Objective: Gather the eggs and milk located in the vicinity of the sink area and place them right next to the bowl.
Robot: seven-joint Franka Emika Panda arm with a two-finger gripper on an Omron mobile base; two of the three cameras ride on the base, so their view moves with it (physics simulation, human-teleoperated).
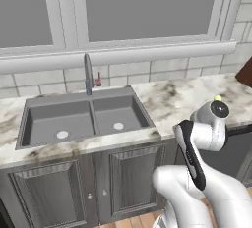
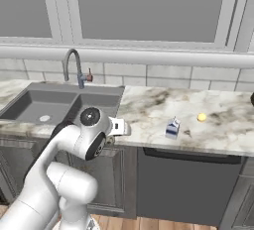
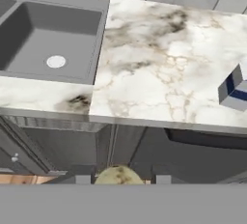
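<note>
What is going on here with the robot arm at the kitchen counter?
The arm's hand is closed on a pale rounded thing, perhaps an egg, near the front edge of the counter, just right of the sink. The milk carton stands on the counter further right, with a small yellow egg lying a little apart from it. Nothing touches either of them.

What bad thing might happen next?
The gripper holds a pale round egg out beyond the counter's front edge. If the grip slips, the egg would likely fall to the floor. The milk stands close to that edge, so a passing arm might knock it over.
</note>
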